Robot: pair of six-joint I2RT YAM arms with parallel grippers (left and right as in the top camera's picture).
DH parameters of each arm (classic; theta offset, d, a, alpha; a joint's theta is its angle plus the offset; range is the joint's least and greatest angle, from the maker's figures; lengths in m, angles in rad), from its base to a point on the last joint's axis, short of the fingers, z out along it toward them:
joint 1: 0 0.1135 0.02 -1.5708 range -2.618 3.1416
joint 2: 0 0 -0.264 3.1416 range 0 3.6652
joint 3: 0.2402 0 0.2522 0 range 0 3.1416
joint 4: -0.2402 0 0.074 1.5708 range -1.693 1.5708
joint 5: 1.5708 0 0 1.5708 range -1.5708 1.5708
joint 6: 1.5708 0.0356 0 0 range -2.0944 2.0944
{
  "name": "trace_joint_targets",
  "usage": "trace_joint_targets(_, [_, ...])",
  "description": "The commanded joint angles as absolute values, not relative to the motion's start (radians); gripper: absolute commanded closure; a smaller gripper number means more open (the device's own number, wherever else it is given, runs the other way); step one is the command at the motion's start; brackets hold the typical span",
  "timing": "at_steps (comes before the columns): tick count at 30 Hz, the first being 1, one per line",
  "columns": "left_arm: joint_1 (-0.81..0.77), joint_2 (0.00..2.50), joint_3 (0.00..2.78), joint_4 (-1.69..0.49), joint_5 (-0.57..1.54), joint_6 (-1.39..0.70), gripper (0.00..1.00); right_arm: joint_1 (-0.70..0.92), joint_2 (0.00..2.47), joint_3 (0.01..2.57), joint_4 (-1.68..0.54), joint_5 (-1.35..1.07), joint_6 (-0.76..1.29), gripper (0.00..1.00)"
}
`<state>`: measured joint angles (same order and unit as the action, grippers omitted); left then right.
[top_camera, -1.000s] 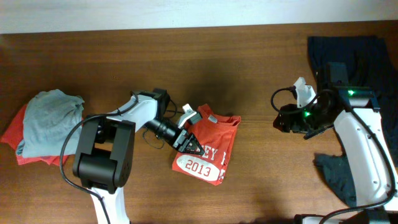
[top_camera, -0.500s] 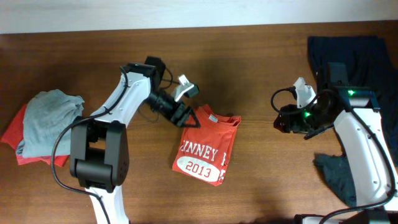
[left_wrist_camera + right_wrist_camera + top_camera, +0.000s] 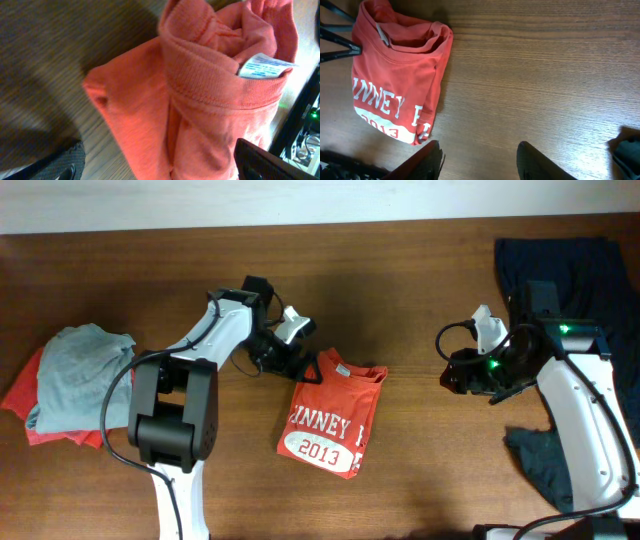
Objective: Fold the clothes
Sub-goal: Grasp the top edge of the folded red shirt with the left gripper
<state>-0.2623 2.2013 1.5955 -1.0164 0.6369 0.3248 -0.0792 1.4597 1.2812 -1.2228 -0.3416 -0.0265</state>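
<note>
A red T-shirt (image 3: 333,418) with white lettering lies folded in the middle of the table. Its collar points to the far side. It also shows in the right wrist view (image 3: 395,85). My left gripper (image 3: 311,368) is open at the collar's left edge. In the left wrist view the collar and its label (image 3: 220,75) are right of centre, and the two fingers (image 3: 157,152) stand wide apart on either side of the cloth. My right gripper (image 3: 452,376) is open and empty over bare wood to the right of the shirt, as the right wrist view (image 3: 482,162) shows.
A folded grey garment (image 3: 72,370) lies on a red one (image 3: 20,395) at the table's left edge. Dark navy clothes lie at the far right (image 3: 565,265) and the near right (image 3: 540,465), partly under the right arm.
My left gripper has moved from over the shirt's middle up to the left of its collar. The shirt and the right arm have not moved.
</note>
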Motion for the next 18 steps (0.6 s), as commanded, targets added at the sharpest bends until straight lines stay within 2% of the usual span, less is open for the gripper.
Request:
trace_joint_targets(1, [-0.29, 2.236, 1.594, -1.013, 0.667, 0.345, 0.05, -0.086, 1.462, 1.292, -1.223, -0.336, -0.03, 0.46])
trace_joint_targets(3, [-0.311, 2.251, 1.594, -1.013, 0.666, 0.345, 0.05, -0.086, 1.462, 1.292, -1.224, -0.336, -0.03, 0.46])
trace_joint_targets(5, [-0.324, 2.27, 1.594, -1.013, 0.666, 0.345, 0.11, -0.086, 1.462, 1.292, -1.225, -0.336, -0.03, 0.46])
trace_joint_targets(8, [-0.328, 2.294, 1.594, -1.01, 0.666, 0.345, 0.24, -0.086, 1.462, 1.292, -1.23, -0.336, -0.03, 0.46])
trace_joint_targets(10, [-0.328, 2.304, 1.594, -0.994, 0.66, 0.345, 0.43, -0.086, 1.462, 1.292, -1.231, -0.336, -0.03, 0.46])
trace_joint_targets(11, [-0.328, 2.306, 1.594, -0.987, 0.654, 0.345, 0.48, -0.086, 1.462, 1.292, -1.232, -0.336, -0.03, 0.46])
trace_joint_targets(15, [-0.326, 2.305, 1.596, -0.977, 0.62, 0.345, 0.81, -0.086, 1.462, 1.292, -1.231, -0.336, -0.03, 0.46])
trace_joint_targets(16, [-0.319, 2.305, 1.6, -0.983, 0.599, 0.344, 0.99, -0.086, 1.462, 1.292, -1.231, -0.336, -0.03, 0.46])
trace_joint_targets(18, [-0.309, 2.303, 1.611, -0.994, 0.568, 0.319, 0.99, -0.086, 1.462, 1.292, -1.231, -0.336, -0.03, 0.46])
